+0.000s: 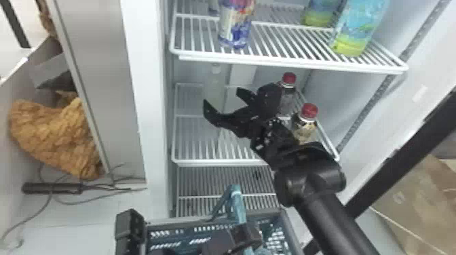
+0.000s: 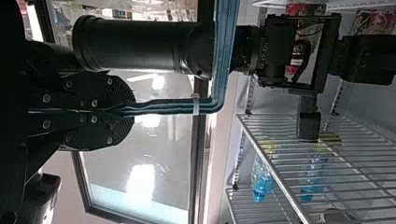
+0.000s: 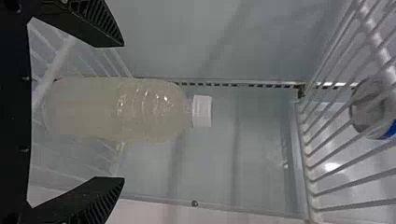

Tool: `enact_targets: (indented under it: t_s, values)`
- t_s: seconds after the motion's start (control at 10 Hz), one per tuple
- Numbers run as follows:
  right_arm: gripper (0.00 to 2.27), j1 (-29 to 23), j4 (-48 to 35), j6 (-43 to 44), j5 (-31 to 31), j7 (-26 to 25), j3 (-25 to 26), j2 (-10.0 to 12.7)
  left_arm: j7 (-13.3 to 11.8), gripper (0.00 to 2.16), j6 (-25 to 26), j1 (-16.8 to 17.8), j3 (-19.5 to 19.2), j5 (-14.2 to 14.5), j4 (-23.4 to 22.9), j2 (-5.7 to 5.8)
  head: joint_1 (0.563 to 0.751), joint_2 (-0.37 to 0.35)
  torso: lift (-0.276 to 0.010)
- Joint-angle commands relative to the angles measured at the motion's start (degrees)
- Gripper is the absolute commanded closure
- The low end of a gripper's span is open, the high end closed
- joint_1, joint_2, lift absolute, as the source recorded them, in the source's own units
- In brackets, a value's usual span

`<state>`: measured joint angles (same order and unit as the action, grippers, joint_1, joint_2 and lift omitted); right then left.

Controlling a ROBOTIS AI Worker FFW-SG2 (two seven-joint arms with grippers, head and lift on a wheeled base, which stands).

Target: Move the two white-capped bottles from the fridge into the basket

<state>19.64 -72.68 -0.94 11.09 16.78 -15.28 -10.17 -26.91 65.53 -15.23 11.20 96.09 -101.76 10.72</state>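
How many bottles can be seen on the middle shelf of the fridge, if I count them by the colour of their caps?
White-capped bottle: 1
Red-capped bottles: 2
Total: 3

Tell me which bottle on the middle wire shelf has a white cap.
The cloudy, pale plastic bottle, standing to the left of the two red-capped bottles.

On the upper shelf [image 1: 291,61] I see a blue-and-white bottle [image 1: 235,28] and two blue-green bottles [image 1: 358,28]; below, two red-capped bottles [image 1: 309,111] near each other. Far left, a lumpy orange-brown bundle [image 1: 57,135] above grey cables [image 1: 35,218]; far right, brown cardboard [image 1: 414,200].
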Motion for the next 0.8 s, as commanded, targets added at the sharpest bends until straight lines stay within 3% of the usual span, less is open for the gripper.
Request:
enact_targets:
  t_s: [0.0,0.7]
  values:
    - [0.0,1.18,2.02,0.53,1.13,-0.25,-0.49,-0.02,0.01,1.12,0.0,0.05,0.0,-0.11,0.31,-0.08,0.695,-0.198,-0.26]
    - [0.03,6.24,9.05,3.62,6.5,-0.96,-5.74,0.15,0.01,1.12,-0.28,0.61,0.0,0.0,0.45,-0.17,0.695,-0.17,-0.26]
